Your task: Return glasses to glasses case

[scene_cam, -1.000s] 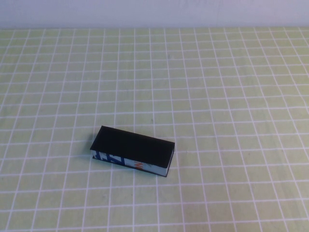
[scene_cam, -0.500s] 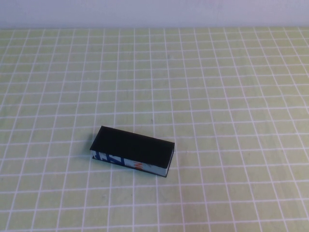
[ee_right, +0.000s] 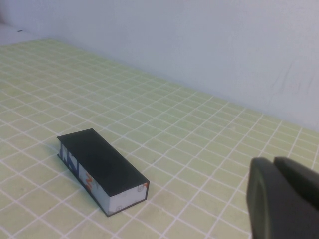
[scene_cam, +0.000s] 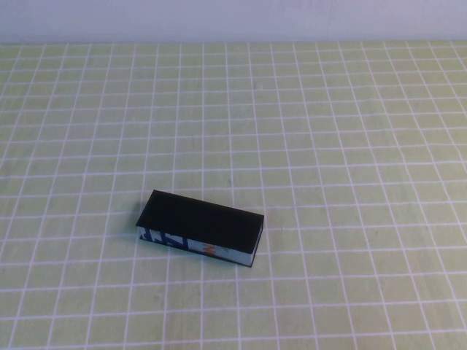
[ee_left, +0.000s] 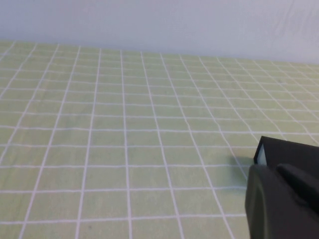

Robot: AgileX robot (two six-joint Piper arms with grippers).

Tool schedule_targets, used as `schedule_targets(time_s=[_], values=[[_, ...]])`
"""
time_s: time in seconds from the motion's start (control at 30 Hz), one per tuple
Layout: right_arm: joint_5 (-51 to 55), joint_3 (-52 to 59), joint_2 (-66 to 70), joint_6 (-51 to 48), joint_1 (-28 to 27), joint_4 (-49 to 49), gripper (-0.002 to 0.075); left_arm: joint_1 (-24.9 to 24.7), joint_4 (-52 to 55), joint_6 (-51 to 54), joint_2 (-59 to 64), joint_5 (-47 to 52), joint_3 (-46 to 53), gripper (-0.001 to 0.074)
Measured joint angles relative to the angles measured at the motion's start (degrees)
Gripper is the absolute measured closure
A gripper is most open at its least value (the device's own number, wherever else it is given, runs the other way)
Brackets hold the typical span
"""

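Note:
The glasses case (scene_cam: 201, 227) lies closed on the green grid cloth, left of centre and near the front, black top up, with its light blue printed side facing the robot. It also shows in the right wrist view (ee_right: 102, 167) and partly in the left wrist view (ee_left: 291, 152). The glasses are out of view in every frame. Neither arm shows in the high view. My left gripper (ee_left: 274, 170) hangs close to one end of the case, fingers together and empty. My right gripper (ee_right: 273, 162) is well apart from the case, fingers together and empty.
The green cloth with white grid lines (scene_cam: 328, 146) covers the whole table. A pale wall (scene_cam: 233, 18) runs along the table's far edge. Nothing else stands on the cloth.

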Motion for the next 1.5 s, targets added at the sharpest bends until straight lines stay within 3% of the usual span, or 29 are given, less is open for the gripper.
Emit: schedule_targets(time_s=[0.17,0.43,1.5], values=[[0.0,0.0,0.0,0.0,0.0,0.0,0.0743,-3.5,6.7,-5.0,0.0,1.6,0.1,0.0739],[0.0,0.0,0.0,0.0,0.0,0.0,0.0743,-3.9,8.5,-8.0,0.0,9.4,0.1,0.0739],[0.0,0.0,0.0,0.0,0.0,0.1,0.0743,-3.9,8.9,-8.3,0.0,10.0,0.0,0.0739]])
